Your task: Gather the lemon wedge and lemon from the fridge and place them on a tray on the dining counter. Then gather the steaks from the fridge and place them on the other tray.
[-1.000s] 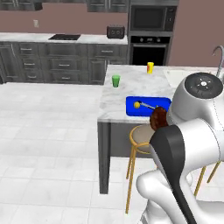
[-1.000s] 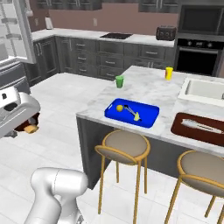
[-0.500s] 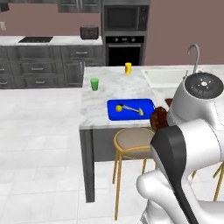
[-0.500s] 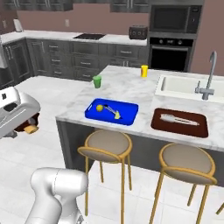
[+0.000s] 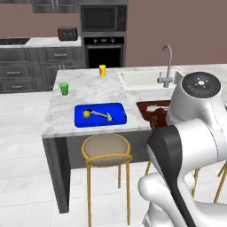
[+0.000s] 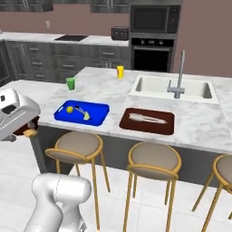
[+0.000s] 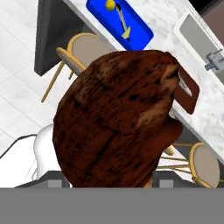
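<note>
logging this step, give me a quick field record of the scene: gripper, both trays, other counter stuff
gripper: closed on the steak, carried above the stools
blue tray: on the dining counter, holds the lemon and lemon wedge
brown tray: right of the blue one, no steak on it yet
cups: green cup, yellow cup
sink: behind the brown tray

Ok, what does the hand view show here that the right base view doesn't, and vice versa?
Hand view: the steak close up, its whole mottled brown face. Right base view: the green cup, yellow cup, toaster and microwave. Both: the blue tray with lemon and lemon wedge, the brown tray, the sink.
</note>
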### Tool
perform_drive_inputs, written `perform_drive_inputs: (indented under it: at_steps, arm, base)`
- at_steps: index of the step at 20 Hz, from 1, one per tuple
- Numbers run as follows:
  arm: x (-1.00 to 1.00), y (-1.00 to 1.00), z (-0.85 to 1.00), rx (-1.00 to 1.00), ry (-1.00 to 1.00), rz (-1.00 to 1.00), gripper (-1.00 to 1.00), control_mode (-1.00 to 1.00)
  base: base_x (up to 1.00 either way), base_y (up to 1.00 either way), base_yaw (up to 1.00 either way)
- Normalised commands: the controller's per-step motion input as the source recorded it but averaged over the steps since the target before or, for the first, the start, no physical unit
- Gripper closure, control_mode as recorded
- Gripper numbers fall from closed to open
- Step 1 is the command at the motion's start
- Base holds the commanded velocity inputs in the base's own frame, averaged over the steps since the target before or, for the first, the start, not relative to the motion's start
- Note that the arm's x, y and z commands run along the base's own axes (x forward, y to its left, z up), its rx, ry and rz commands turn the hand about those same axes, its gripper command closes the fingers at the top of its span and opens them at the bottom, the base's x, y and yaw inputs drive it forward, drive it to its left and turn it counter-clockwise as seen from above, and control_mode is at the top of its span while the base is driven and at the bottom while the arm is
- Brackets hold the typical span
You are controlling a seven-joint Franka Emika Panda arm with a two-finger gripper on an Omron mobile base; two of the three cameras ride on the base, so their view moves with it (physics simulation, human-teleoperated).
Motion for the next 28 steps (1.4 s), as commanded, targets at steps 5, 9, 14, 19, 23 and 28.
perform_drive_inputs:
  at_steps: [5, 9, 14, 19, 23, 28]
  arm:
    - [0.0, 0.0, 0.0, 0.0, 0.0, 0.0, 1.0, 1.0]
    - [0.0, 0.0, 0.0, 0.0, 0.0, 0.0, 1.0, 1.0]
    - [0.0, 0.0, 0.0, 0.0, 0.0, 0.0, 1.0, 1.0]
    - [0.0, 0.0, 0.0, 0.0, 0.0, 0.0, 1.0, 1.0]
    - [0.0, 0.0, 0.0, 0.0, 0.0, 0.0, 1.0, 1.0]
    - [0.0, 0.0, 0.0, 0.0, 0.0, 0.0, 1.0, 1.0]
  base:
    - [0.14, -0.85, -0.03]
    - [0.3, -0.79, -0.02]
    - [0.6, -0.56, -0.04]
    - [0.76, -0.4, -0.04]
    - [0.76, -0.16, -0.04]
    - [0.9, -0.07, -0.02]
